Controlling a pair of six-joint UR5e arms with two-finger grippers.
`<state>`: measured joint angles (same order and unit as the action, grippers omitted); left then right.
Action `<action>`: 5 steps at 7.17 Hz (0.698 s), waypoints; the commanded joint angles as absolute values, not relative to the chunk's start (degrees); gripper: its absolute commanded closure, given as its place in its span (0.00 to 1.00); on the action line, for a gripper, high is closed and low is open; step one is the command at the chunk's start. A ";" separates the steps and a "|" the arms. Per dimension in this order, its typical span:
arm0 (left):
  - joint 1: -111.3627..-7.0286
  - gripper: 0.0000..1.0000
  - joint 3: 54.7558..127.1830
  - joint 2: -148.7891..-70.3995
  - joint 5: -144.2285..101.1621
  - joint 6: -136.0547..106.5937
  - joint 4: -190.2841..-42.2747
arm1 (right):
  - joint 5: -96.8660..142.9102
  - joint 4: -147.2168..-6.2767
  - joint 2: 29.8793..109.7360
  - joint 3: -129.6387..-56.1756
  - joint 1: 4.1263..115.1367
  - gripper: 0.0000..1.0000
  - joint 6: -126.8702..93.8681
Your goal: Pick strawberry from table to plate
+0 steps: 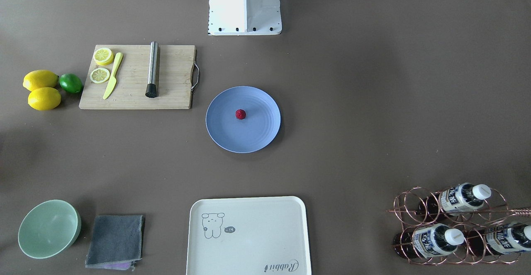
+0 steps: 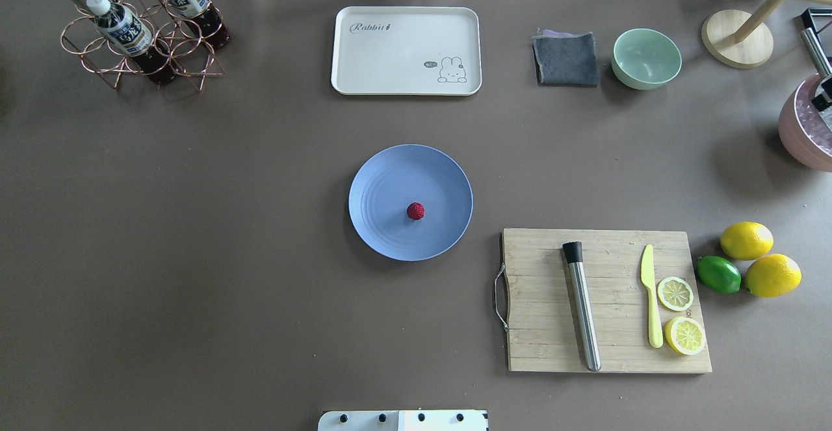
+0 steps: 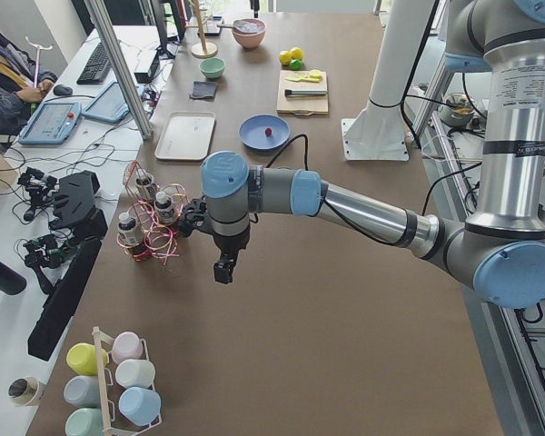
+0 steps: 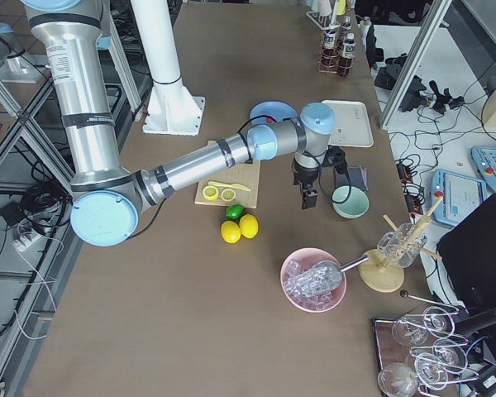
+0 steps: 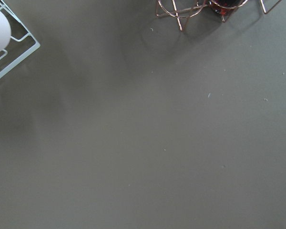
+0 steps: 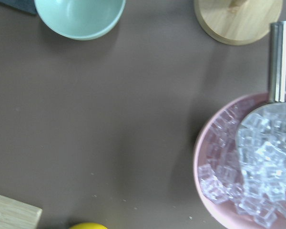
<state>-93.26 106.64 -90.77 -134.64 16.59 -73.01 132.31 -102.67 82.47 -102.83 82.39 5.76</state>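
— Where is the strawberry (image 1: 240, 114)?
— In the middle of the blue plate (image 1: 224, 136), far from both jaws. Bare surface (image 1: 352, 121) lies all round the plate.
— Are the jaws open or holding anything?
— Both are holding nothing; whether they are open I cannot tell.

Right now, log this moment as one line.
strawberry: on blue plate, near centre | left hand: near bottle rack, empty, open or closed unclear | right hand: near mint-green bowl, empty, open or closed unclear | task: looks done

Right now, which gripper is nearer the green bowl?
Right. The right gripper hangs close beside the bowl; the left gripper is far off at the opposite end, by the bottle rack.
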 commanded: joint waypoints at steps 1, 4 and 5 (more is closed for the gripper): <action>-94.13 0.03 104.86 -90.36 -134.47 19.60 -71.81 | 132.54 -107.22 86.55 -99.42 92.60 0.00 22.36; -94.04 0.03 104.94 -85.70 -134.65 20.04 -73.47 | 132.19 -106.87 88.07 -99.32 93.78 0.00 23.38; -94.04 0.03 104.68 -85.52 -134.56 19.52 -73.39 | 131.75 -106.79 88.41 -99.32 93.69 0.00 23.47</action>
<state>-94.01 104.79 -86.11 -134.59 19.86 -73.27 132.17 -106.84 88.02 -99.37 93.64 23.24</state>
